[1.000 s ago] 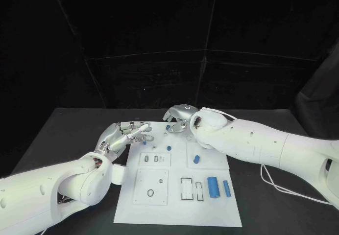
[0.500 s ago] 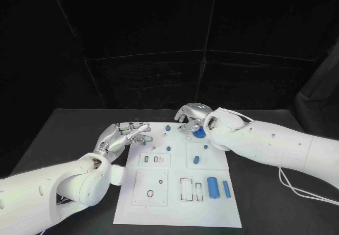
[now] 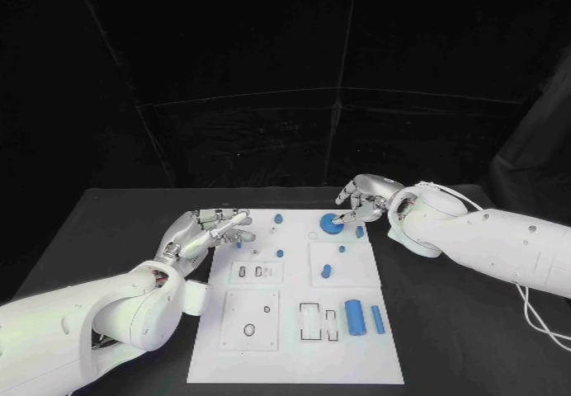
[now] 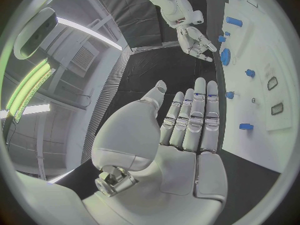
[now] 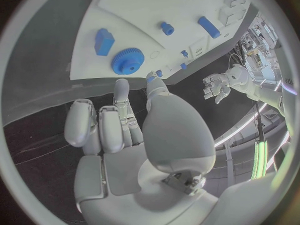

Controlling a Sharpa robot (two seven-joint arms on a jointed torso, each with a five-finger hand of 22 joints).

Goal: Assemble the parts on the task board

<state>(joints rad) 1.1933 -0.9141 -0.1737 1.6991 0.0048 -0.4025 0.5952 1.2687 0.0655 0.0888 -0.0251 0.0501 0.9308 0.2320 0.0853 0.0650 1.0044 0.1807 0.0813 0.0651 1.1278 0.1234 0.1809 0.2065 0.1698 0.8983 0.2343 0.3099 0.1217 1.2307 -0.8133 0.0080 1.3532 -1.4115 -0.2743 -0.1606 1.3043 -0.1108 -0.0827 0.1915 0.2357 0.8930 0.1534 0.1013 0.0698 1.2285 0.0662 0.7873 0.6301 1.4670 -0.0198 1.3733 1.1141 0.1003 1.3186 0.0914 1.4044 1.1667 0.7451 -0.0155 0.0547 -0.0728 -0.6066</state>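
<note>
**Right hand moves to beside the gear at the board's far edge**

Nearest the robot, the task board (image 3: 298, 330) carries two blue cylinders (image 3: 355, 317) lying side by side at its right, beside empty rectangular slots; nothing here has shifted over the last second. Mid-board, a small blue peg (image 3: 323, 270) lies where it was.

Further out, the left hand (image 3: 205, 229) hovers at the board's left edge, released, fingers straight and together, holding nothing; it has barely moved. A few small blue parts (image 3: 277, 219) sit just beyond its fingertips.

At the far end, the change: the right hand (image 3: 363, 198), which was over the board's far middle a second ago, has swung out to the board's right far corner. It is now beside the blue gear (image 3: 328, 221) lying flat on the board, seen whole in the right wrist view (image 5: 128, 61) with a blue block (image 5: 104, 41) near it. The right hand's fingers are loosely curled and empty, its fingertips just beside the gear.

My reading is that the next part is about to be grasped.
</note>
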